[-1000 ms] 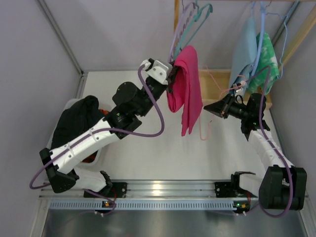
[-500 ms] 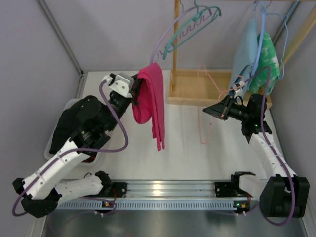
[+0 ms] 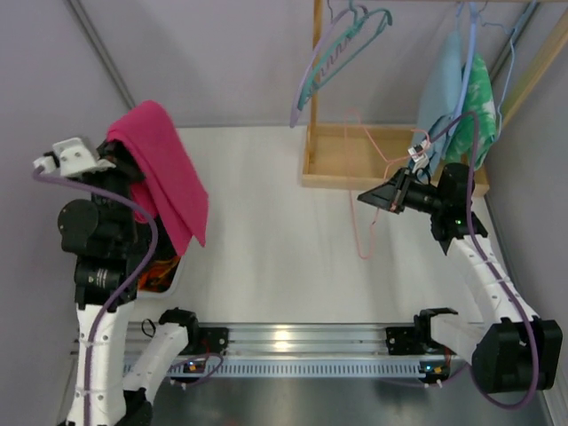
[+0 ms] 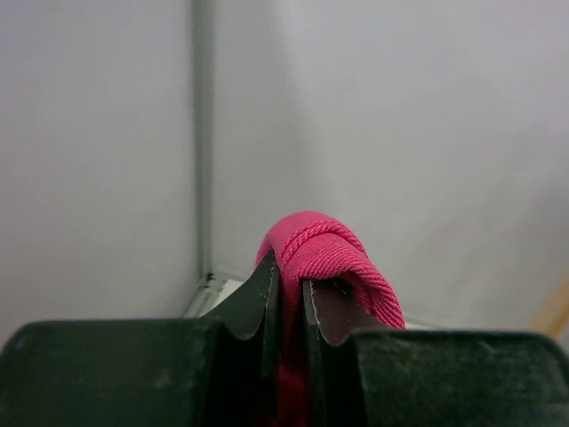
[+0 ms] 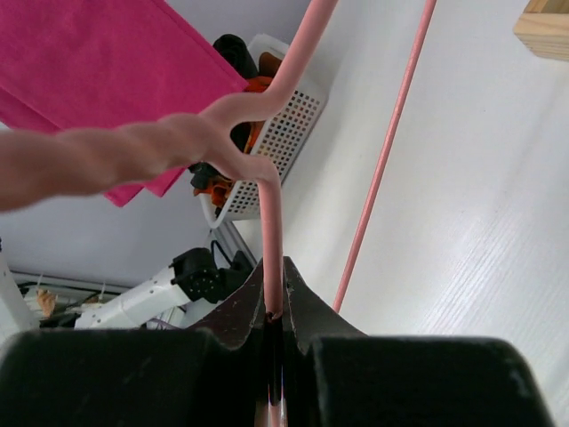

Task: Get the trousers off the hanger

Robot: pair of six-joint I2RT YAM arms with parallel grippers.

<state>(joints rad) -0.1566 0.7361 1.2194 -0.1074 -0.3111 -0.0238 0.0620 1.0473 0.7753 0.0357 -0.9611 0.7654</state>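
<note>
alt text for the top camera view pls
The left hand holds pink trousers up on the left, free of any hanger, while the right hand grips a bare pink hanger. Behind them hang other hangers and clothes.

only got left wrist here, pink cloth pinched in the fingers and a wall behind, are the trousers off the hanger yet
Observer: Yes. In the top view the pink trousers hang free from the left gripper at the far left of the scene, touching no hanger.
Operator: so where's the hanger now
Observer: The pink hanger is bare. It is pinched in the shut right gripper, right of the table's centre and well apart from the trousers.
</note>
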